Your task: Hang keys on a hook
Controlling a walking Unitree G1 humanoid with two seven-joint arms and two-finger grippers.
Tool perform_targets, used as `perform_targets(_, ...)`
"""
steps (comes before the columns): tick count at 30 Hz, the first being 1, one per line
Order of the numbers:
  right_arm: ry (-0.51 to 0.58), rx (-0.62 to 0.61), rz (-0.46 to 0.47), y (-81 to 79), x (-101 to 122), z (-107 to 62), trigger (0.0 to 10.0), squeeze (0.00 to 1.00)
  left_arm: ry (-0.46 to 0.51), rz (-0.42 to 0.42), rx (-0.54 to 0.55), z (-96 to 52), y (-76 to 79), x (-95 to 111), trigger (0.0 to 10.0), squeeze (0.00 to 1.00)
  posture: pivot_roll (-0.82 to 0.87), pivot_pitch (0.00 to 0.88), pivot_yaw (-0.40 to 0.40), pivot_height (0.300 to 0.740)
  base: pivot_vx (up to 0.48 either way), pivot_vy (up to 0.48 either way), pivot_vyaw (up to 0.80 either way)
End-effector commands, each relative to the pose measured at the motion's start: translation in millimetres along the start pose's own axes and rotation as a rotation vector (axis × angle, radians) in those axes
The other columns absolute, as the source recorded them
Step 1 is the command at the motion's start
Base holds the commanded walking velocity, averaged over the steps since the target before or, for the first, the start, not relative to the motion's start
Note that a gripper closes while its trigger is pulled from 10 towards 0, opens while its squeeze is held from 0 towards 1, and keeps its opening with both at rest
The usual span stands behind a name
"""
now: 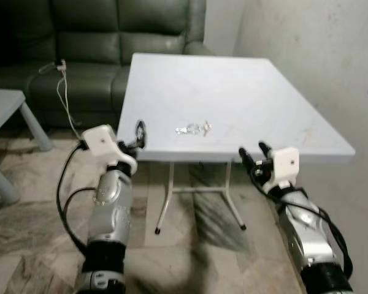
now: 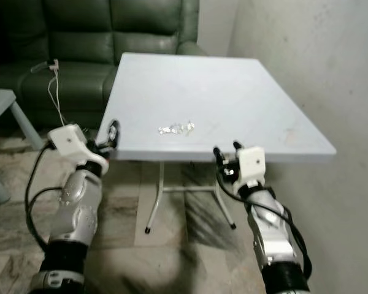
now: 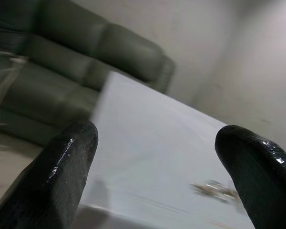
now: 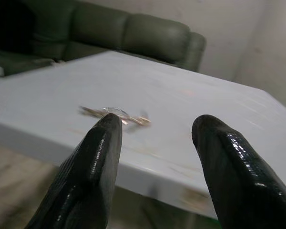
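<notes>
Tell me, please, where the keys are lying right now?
The keys lie on the white table near its front edge, between the left gripper and the right gripper.

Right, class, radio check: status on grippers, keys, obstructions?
Left gripper open at table's near-left edge. Right gripper open at near-right edge. Keys flat on table, untouched. Nothing between grippers and keys.

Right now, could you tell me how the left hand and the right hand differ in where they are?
The left hand is at the near left corner of the white table, while the right hand is at the near edge further right. The keys lie between them, closer to the right hand. Both are open and empty.
</notes>
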State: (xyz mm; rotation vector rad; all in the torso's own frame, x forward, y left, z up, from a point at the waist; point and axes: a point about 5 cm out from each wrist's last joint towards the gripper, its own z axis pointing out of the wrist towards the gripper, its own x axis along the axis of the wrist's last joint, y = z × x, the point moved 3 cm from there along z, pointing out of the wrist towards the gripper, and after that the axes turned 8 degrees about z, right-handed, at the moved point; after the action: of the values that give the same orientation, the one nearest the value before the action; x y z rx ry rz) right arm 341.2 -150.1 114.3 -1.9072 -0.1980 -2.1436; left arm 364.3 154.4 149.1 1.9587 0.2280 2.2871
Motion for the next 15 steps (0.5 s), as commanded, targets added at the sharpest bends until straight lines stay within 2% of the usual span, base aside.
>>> perform_targets(1,0.017,-0.018,0.005,6.1,7.2,1.5,10.0,0.0,0.005,0.007,-0.001,-0.1,1.1,1.5,10.0,0.0,0.05,0.0,-0.116,0.74,0.0,0.0,0.0)
perform_targets(5,0.013,-0.053,0.021,12.3,8.0,1.1,10.0,0.0,0.0,0.027,-0.025,-5.8,-0.6,-1.3,10.0,0.0,0.05,0.0,-0.117,0.74,0.0,0.0,0.0)
perform_targets(7,0.004,-0.121,0.024,22.3,8.0,1.3,10.0,0.0,-0.012,0.02,-0.026,-8.8,-4.8,-3.8,10.0,0.0,0.05,0.0,-0.117,0.74,0.0,0.0,0.0)
perform_targets(10,-0.001,-0.159,0.029,29.6,8.3,1.1,10.0,0.0,-0.005,0.029,-0.02,-11.9,-10.0,-2.9,10.0,0.0,0.05,0.0,-0.115,0.74,0.0,0.0,0.0)
perform_targets(15,-0.005,-0.18,0.039,33.1,8.1,1.2,10.0,0.0,0.001,0.027,-0.005,-14.1,-15.2,-1.6,10.0,0.0,0.06,0.0,-0.114,0.74,0.0,0.0,0.0)
